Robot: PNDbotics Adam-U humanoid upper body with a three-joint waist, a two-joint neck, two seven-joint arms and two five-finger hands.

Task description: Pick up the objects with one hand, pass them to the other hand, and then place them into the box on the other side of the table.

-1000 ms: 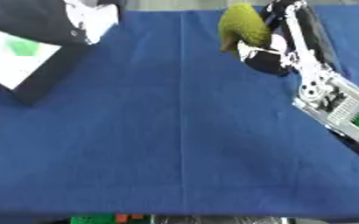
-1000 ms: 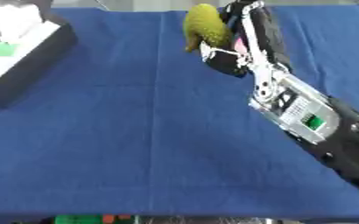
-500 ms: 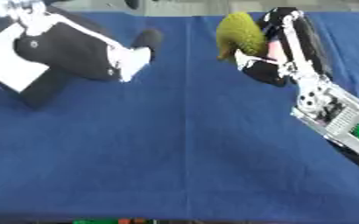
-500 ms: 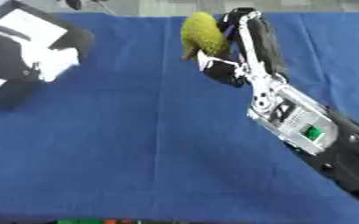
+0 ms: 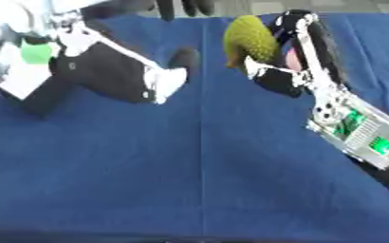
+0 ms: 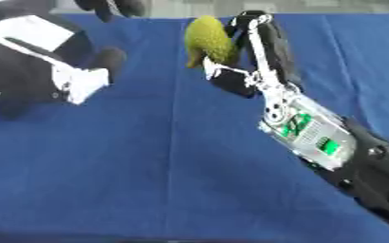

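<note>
The right hand (image 6: 246, 71) has its fingers and thumb curled round a bumpy yellow-green fruit (image 6: 208, 40), holding it up over the far middle of the blue bench (image 5: 189, 180), probably so the other hand can take it. The left hand (image 5: 181, 59) reaches in from the left, near the fruit but apart from it; I cannot tell how its fingers stand. The box (image 5: 23, 83) is mostly hidden behind the left arm.

A blue cloth (image 5: 189, 180) (one straight crease down its middle) covers the table, with pale floor beyond.
</note>
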